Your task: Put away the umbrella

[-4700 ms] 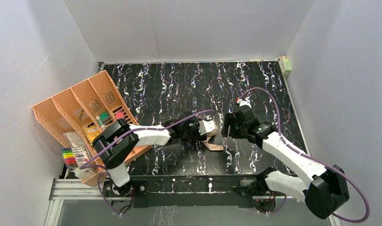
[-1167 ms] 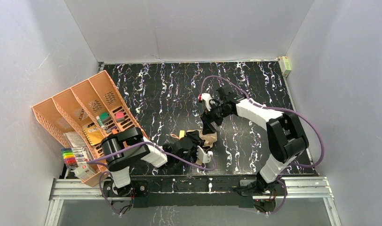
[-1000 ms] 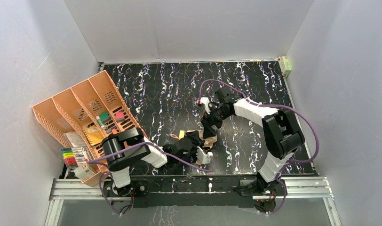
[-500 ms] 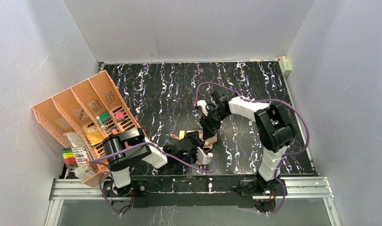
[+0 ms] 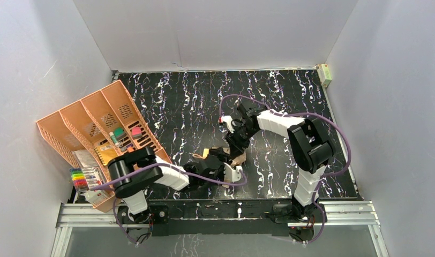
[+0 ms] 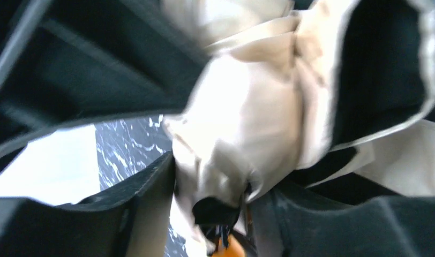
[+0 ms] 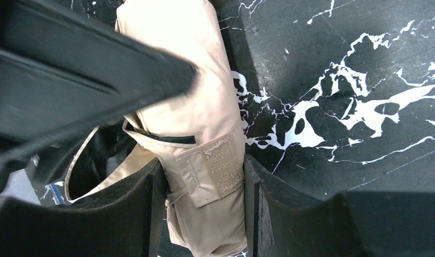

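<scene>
Low in the middle of the overhead view, the umbrella (image 5: pixel 238 159) lies crumpled on the black, white-veined marble-look surface (image 5: pixel 194 101). It is soft tan cloth outside with a black lining showing in the folds.

The right end effector (image 5: pixel 237 145) reaches down onto it from above. In the right wrist view, its two blunt black fingers (image 7: pixel 151 214) sit about half closed against either side of the folded cloth bundle (image 7: pixel 204 123), gripping it. A strap with a rough woven fastening patch (image 7: pixel 223 160) lies flat between them.

The left end effector (image 5: pixel 222 160) comes in from the lower left and meets the same bundle. In the left wrist view, its fingers (image 6: pixel 145 209) flank a bunched, creased fold of tan fabric (image 6: pixel 247 123). That picture is too blurred to tell whether they clamp it.

At the left of the overhead view stands an orange plastic rack (image 5: pixel 92 123) with slotted walls and long compartments.
</scene>
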`<state>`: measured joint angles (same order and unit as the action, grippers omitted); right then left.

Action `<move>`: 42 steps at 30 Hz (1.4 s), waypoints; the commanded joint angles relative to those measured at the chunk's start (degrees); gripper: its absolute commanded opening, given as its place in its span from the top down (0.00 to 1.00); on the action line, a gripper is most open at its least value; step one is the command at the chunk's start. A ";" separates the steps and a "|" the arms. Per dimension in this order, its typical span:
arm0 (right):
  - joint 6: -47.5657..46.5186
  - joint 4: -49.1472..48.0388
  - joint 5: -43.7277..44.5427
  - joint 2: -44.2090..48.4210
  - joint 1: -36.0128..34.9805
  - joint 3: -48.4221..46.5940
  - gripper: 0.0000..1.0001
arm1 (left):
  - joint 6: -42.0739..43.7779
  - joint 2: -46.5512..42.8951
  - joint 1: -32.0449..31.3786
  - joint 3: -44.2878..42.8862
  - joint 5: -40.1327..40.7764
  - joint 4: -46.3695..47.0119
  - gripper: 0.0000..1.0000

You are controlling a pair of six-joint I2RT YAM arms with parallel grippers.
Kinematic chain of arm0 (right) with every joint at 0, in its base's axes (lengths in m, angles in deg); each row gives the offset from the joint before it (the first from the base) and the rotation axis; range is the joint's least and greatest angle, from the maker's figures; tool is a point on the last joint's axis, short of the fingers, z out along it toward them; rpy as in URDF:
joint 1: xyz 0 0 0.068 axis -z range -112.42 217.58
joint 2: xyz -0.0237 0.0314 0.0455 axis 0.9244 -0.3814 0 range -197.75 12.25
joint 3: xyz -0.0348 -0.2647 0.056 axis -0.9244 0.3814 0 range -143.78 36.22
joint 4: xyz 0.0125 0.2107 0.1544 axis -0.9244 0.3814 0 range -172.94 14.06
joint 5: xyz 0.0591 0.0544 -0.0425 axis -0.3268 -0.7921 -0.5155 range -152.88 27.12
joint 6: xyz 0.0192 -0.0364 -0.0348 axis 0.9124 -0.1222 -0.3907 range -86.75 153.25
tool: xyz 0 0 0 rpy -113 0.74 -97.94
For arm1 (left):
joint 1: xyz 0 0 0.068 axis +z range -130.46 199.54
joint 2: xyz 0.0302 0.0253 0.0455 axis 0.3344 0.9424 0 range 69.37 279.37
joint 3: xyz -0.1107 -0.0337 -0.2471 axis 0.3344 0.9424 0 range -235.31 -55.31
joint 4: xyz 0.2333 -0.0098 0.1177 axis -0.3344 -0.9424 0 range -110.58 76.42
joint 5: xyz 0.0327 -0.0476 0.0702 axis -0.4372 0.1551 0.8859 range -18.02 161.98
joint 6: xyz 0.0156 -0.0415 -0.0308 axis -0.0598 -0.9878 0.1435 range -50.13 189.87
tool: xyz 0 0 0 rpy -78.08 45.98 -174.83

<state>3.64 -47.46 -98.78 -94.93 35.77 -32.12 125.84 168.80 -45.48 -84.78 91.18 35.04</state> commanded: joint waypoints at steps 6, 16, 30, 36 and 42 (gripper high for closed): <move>-1.41 -11.76 21.86 0.70 0.03 6.08 0.92 | -18.97 -14.37 0.06 0.82 -0.67 -15.85 0.24; -2.18 -21.51 26.18 7.18 -1.82 15.35 0.90 | -44.48 -35.22 1.36 2.59 8.01 -26.48 0.07; -1.88 -47.68 54.28 15.27 -19.80 34.61 0.90 | -57.59 -31.63 33.89 -12.47 -26.72 -41.48 0.02; -6.77 -59.49 62.47 15.70 -27.78 42.47 0.90 | -52.14 -24.19 39.07 -16.21 -41.29 -39.56 0.02; -12.16 -66.68 67.19 14.23 -33.26 46.75 0.90 | -38.45 -18.83 39.02 -18.68 -59.50 -43.29 0.02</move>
<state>-4.69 -117.07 -35.46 -77.40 5.41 9.80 77.99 148.04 -6.24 -99.99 47.45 -5.64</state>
